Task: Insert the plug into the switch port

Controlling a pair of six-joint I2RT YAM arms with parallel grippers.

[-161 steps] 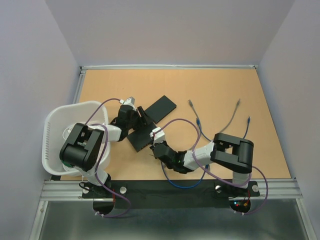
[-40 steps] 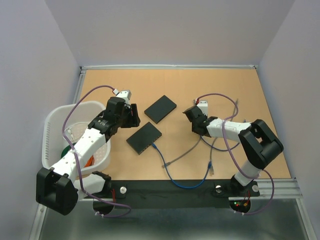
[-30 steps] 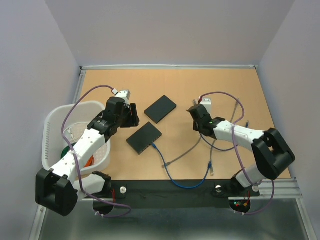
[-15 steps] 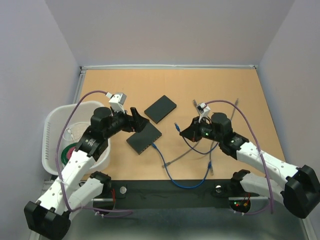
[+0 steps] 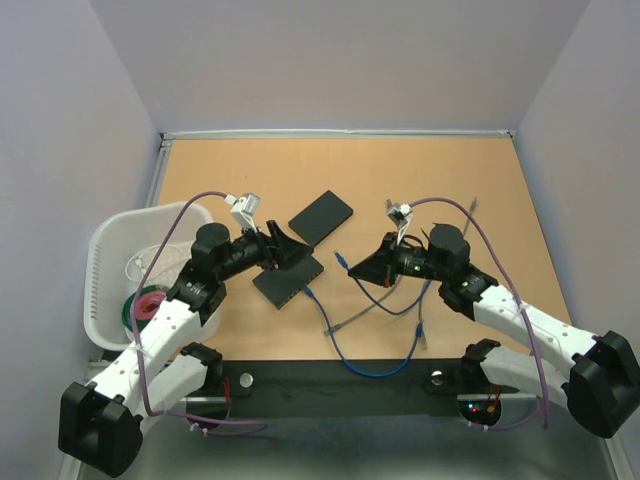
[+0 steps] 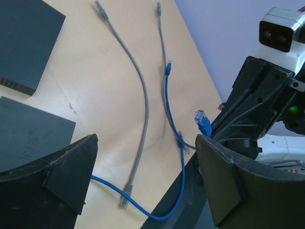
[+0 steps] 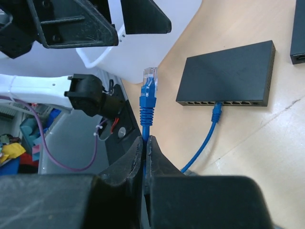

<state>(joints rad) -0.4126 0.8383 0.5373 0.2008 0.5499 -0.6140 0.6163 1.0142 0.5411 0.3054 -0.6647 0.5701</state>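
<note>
right wrist, right jaws pinching blue plug (image 7: 148, 93) upright, left jaws spread by switch (image 7: 228, 71), its faint print unreadable

Blue plug (image 7: 148, 90) upright, clear-tipped — well apart from flat black switch (image 7: 228, 74), one port seemingly occupied.
</note>
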